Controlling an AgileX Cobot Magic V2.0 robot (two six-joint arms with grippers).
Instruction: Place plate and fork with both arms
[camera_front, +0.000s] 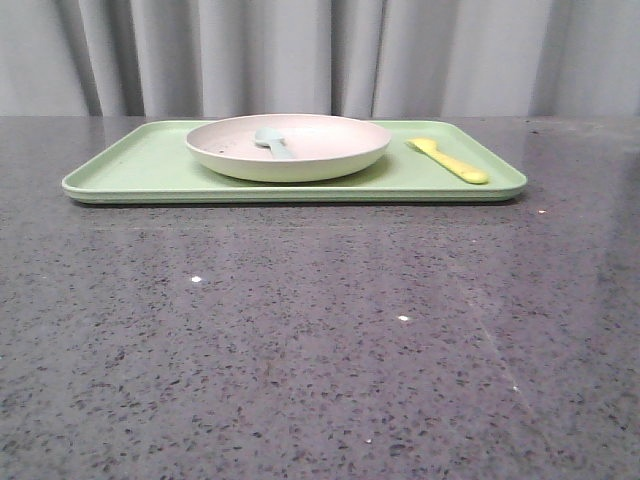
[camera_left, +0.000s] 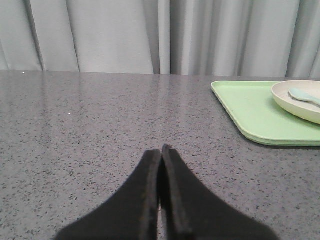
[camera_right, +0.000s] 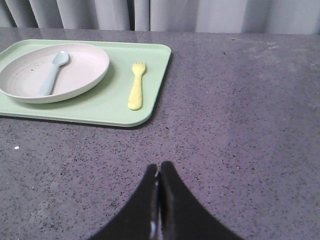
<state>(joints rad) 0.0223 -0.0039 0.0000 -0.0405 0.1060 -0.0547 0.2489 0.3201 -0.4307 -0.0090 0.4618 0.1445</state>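
Plate: shallow round plate (camera_front: 288, 147), pale pinkish-white, raised rim, faint dark specks on its inner surface in the right wrist view (camera_right: 54, 71). Much smaller than what it sits on.
Plate position: on the light-green tray (camera_front: 140, 165), about the middle of the tray's length in the front view; only part of it shows at the frame edge in the left wrist view (camera_left: 300, 102).
Fork: short bright-yellow plastic fork (camera_front: 448, 160), tines visible in the right wrist view (camera_right: 136, 85), handle rounded at the end.
Fork position: lying flat on the tray, to the right of the plate, close to it but apart, tines toward the curtain (camera_front: 320, 55).
Spoon: pale blue spoon (camera_front: 272, 141) lying inside the plate, bowl end toward the curtain.
Tray: flat, rectangular, rounded corners, low lip; rests on the dark speckled table (camera_front: 320, 340), toward the far side.
Left gripper: left gripper (camera_left: 161, 150), black fingers pressed together tip to tip, nothing between them. Over bare table, well apart from the tray, which lies off to its right.
Right gripper: right gripper (camera_right: 159, 167), fingers likewise closed against each other, holding nothing. Over bare table, short of the tray's right-hand near corner; fork and plate beyond it, untouched.
Front view: neither arm shows.
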